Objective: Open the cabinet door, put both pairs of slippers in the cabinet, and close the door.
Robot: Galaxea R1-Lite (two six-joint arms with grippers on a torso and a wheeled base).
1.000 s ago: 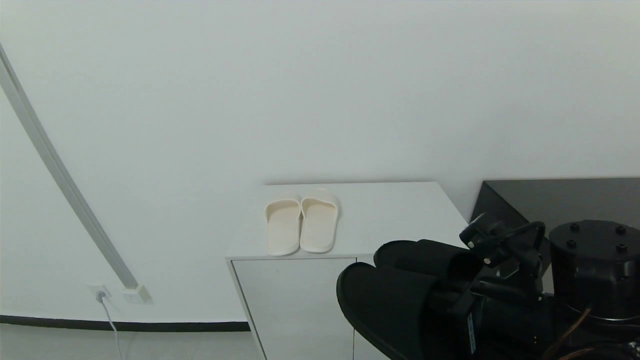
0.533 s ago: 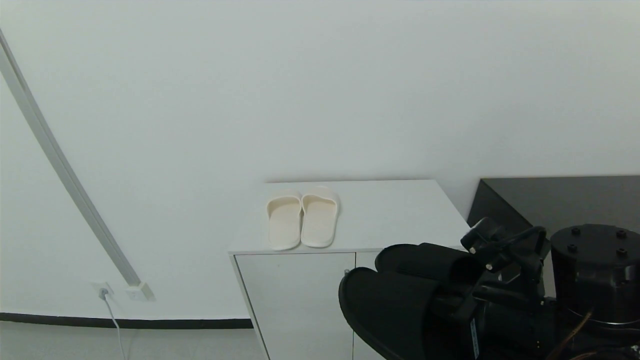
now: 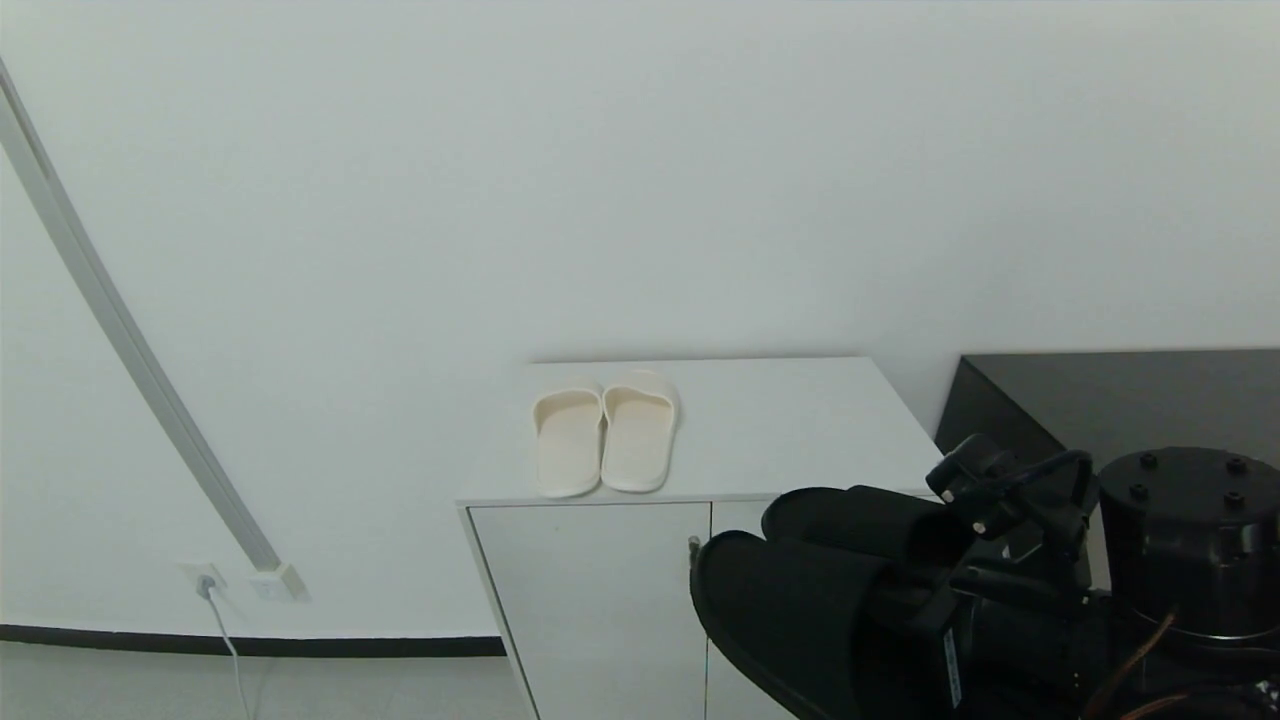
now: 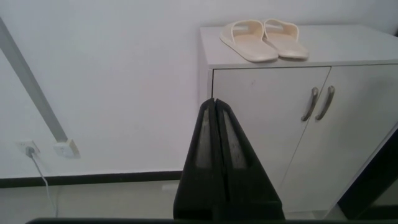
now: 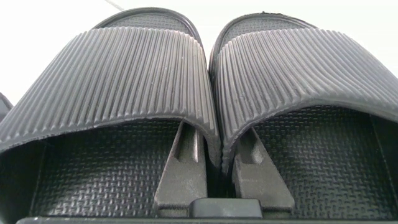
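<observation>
The white cabinet [image 3: 590, 590] stands against the wall with both flat, smooth doors shut, so by my reading the first step, opening a door, is not yet done, and nothing has gone inside; all of the stowing and the closing are left. The black slippers [image 3: 800, 600] are off the cabinet and held up in front of its right-hand door, near the robot; they are thick open-toed slides, seemingly of rubbery foam, with broad ribbed straps and a fine diamond-grid tread on the footbeds, and they sit side by side with their inner edges pressed together. The cream slippers [image 3: 603, 435] lie untouched on the cabinet top near its front edge, a neat pair touching side to side, smooth and matte with rounded moulded straps. The right gripper [image 5: 216, 155] is clamped on the black pair, one finger slid under each strap so that the two adjoining inner walls are pinched between them. The left gripper [image 4: 215, 109] is low and well apart from the cabinet, its two tapered dark fingers pressed flat together with nothing between them; I judge it the free one for the door. Two slim, gently curved metal handles [image 4: 317, 103] sit side by side where the doors meet.
</observation>
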